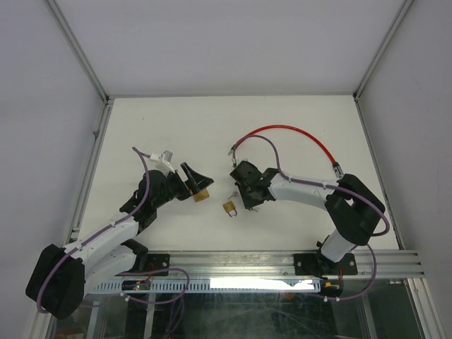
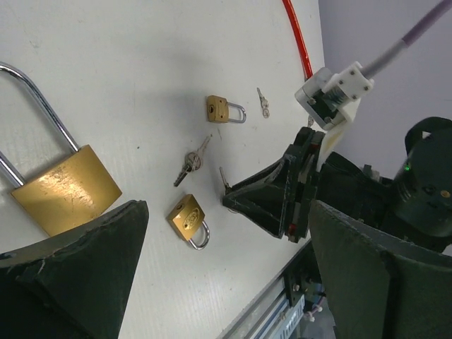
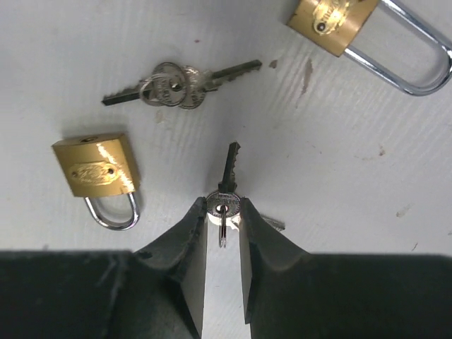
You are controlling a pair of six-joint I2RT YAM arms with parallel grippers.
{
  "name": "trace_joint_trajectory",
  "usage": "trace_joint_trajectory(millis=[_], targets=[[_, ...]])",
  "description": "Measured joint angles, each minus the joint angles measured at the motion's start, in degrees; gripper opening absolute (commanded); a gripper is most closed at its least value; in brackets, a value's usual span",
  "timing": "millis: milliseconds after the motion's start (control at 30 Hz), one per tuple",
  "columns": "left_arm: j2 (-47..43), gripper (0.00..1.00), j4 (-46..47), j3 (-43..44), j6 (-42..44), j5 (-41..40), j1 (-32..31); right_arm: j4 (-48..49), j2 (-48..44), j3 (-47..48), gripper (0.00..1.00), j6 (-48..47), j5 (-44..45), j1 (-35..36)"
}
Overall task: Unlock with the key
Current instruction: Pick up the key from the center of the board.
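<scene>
Key [image 3: 227, 169] pinched at its head in right jaws | left jaws wide beside large padlock [image 2: 67, 187]

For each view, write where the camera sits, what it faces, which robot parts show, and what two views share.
Top external: above and behind, looking down on the table; left arm, right arm show.
Left wrist: on that wrist, facing large padlock and right gripper; own open fingers show.
Right wrist: on that wrist, facing the table; own fingers pinch a key.
Both wrist views share the key bunch.
</scene>
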Motion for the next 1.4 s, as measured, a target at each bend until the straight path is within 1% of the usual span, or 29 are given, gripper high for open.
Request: trace_joint_trajectory(millis=[233,267,400,533,667,800,967,1133,1267,1400], targets=[[2.03,0.99,2.21,0.0,-2.14,2.19,0.0,6.14,-6.99,-2.38,0.02,-4.37,0.17,2.27],[2.19,0.99,2.54,0.0,-2.27,2.51,0.0,7.28,-8.13,-2.71,0.0,-5.05,0.17,2.54],[2.8,0.99,3.78,0.0,-2.91,3.85,0.0,10.58,-11.5,-3.26,0.0,-7.13,0.26,3.23],[2.84,0.99,3.87,0.0,-3.17,4.31,0.0,12.52,-12.09,-3.65,0.0,-8.09,0.37,3.34],[3.3,0.99,4.55,0.0,-3.8,5.4,0.0,15.78,-12.11,-5.97,0.0,-8.33,-0.07,3.34],[3.72,0.99,4.7,0.0,-4.85,5.7,0.0,20.22,-12.11,-7.23,0.0,-8.96,-0.96,3.45],[3.78,0.98,5.92,-0.07,-6.54,6.08,0.0,28.57,-12.11,-7.78,0.0,-10.86,-2.38,3.61],[4.28,0.91,8.28,-0.04,-8.02,6.88,0.0,37.29,-12.11,-11.21,0.0,-14.29,-5.38,3.89],[5.25,0.82,9.35,-0.04,-8.85,7.54,0.0,42.6,-12.11,-13.84,0.0,-16.72,-7.72,3.98],[5.42,0.72,9.44,0.0,-9.44,8.04,0.0,46.6,-12.11,-14.97,0.0,-17.73,-8.7,4.02]])
